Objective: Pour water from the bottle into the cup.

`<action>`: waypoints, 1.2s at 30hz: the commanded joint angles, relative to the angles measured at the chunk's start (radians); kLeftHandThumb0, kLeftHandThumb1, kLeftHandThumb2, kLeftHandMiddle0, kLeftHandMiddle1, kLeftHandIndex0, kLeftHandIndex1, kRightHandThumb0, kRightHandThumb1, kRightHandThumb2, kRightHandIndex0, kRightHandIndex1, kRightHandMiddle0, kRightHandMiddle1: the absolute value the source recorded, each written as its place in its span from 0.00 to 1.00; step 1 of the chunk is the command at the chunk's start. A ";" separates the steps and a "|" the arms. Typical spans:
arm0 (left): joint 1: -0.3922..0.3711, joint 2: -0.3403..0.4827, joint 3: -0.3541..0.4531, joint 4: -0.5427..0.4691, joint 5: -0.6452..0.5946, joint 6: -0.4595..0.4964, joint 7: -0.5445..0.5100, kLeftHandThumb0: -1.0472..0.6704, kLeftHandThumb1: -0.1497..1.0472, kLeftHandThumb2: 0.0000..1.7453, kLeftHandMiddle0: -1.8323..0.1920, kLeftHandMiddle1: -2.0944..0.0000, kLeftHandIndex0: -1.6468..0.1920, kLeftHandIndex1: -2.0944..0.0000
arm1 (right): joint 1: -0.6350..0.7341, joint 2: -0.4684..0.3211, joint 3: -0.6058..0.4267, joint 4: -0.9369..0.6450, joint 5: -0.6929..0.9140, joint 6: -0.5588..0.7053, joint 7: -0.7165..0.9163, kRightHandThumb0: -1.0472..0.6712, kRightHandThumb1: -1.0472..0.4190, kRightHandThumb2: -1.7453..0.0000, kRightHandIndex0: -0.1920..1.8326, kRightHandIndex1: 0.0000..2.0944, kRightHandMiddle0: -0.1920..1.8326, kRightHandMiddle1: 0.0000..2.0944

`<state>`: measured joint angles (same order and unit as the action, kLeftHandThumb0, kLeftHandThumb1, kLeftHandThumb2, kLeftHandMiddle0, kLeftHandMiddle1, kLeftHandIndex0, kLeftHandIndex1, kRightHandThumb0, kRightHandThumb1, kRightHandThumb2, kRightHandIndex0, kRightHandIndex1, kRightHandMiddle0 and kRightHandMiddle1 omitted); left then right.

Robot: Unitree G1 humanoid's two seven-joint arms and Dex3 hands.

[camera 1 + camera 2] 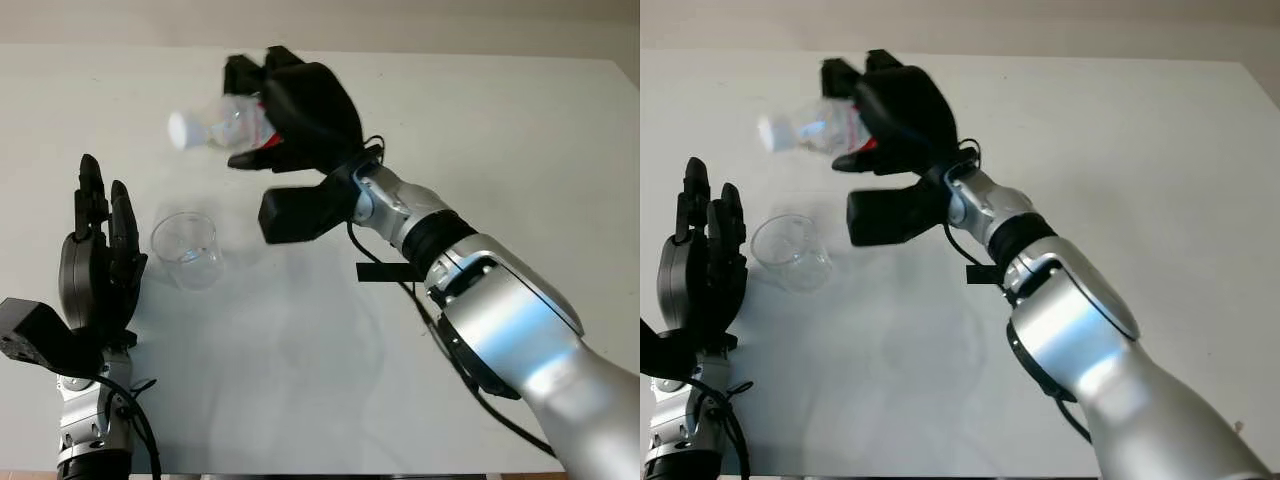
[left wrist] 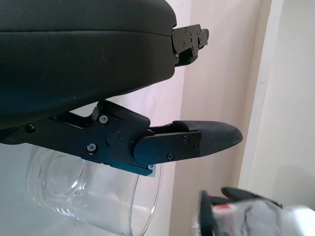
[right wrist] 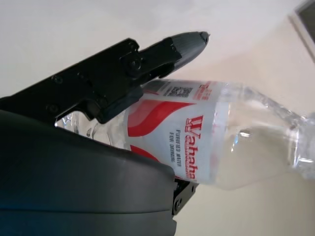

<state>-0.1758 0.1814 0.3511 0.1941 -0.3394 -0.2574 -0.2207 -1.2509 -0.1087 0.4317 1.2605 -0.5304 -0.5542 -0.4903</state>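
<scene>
So the right hand point(image 1: 300, 115) is clamped around the bottle point(image 1: 225, 125), holding it up in the air, tipped nearly sideways with the white cap end pointing toward the counter's left edge. From what I can tell the cap looks like it's on, though it's blurry, so don't quote me. The cup point(image 1: 187, 250) sits on the counter point(image 1: 500, 120) toward the left edge, upright and looking empty; the bottle's mouth isn't over it yet, it's farther back. The left hand point(image 1: 98, 265) is open, just beside the cup, not touching it as far as I can see. My read: grab and lift are done, the actual pour hasn't started.
</scene>
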 commanded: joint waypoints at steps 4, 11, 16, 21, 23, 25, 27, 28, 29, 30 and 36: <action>0.008 -0.011 -0.001 0.040 -0.008 0.000 -0.009 0.20 1.00 0.30 0.97 0.97 0.97 0.97 | 0.113 -0.030 -0.202 -0.123 0.255 -0.040 0.271 0.40 0.00 0.81 0.64 1.00 0.56 1.00; 0.001 -0.002 0.000 0.059 0.000 -0.009 -0.018 0.20 1.00 0.31 0.97 0.97 0.98 0.98 | 0.331 -0.084 -0.350 -0.402 0.497 0.094 0.605 0.42 0.00 0.77 0.62 1.00 0.51 1.00; -0.007 -0.006 -0.004 0.060 -0.003 -0.001 -0.016 0.20 1.00 0.31 0.98 0.98 0.98 0.98 | 0.510 -0.121 -0.427 -0.665 0.657 0.349 0.793 0.41 0.00 0.76 0.63 1.00 0.45 1.00; -0.012 -0.006 -0.005 0.060 -0.008 0.008 -0.018 0.19 1.00 0.30 0.98 0.98 0.99 0.98 | 0.653 -0.152 -0.467 -0.874 0.719 0.518 0.861 0.39 0.00 0.78 0.59 1.00 0.40 1.00; -0.010 -0.005 -0.007 0.055 -0.003 0.007 -0.015 0.18 1.00 0.30 0.98 0.98 0.99 0.98 | 0.699 -0.166 -0.480 -0.943 0.747 0.573 0.897 0.39 0.00 0.77 0.57 1.00 0.40 1.00; -0.009 -0.006 -0.007 0.051 -0.002 0.005 -0.013 0.18 1.00 0.30 0.98 0.97 0.99 0.98 | 0.742 -0.176 -0.492 -1.002 0.764 0.609 0.915 0.39 0.00 0.77 0.55 1.00 0.39 1.00; -0.008 -0.006 -0.008 0.048 -0.003 0.007 -0.013 0.18 1.00 0.30 0.98 0.97 0.99 0.98 | 0.782 -0.180 -0.500 -1.057 0.767 0.635 0.916 0.38 0.00 0.78 0.55 1.00 0.39 1.00; -0.007 -0.004 -0.009 0.047 -0.003 0.007 -0.014 0.18 1.00 0.30 0.98 0.98 0.99 0.98 | 0.801 -0.182 -0.500 -1.086 0.760 0.648 0.908 0.37 0.00 0.78 0.55 1.00 0.39 1.00; -0.008 -0.003 -0.009 0.046 -0.004 0.009 -0.015 0.19 1.00 0.31 0.99 0.98 1.00 0.98 | 0.819 -0.184 -0.498 -1.113 0.751 0.659 0.899 0.37 0.00 0.78 0.54 1.00 0.39 1.00; -0.008 -0.002 -0.009 0.046 -0.005 0.010 -0.017 0.19 1.00 0.31 0.99 0.98 1.00 0.98 | 0.834 -0.182 -0.496 -1.135 0.744 0.668 0.891 0.37 0.00 0.78 0.54 1.00 0.39 1.00; -0.009 0.002 -0.005 0.055 -0.005 0.005 -0.022 0.19 1.00 0.31 0.99 0.98 1.00 0.98 | 0.877 -0.162 -0.482 -1.195 0.724 0.717 0.855 0.36 0.00 0.77 0.58 1.00 0.40 1.00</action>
<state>-0.2065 0.1898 0.3488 0.2344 -0.3413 -0.2511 -0.2380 -0.3788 -0.2768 -0.0523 0.0938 0.1966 0.1585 0.3682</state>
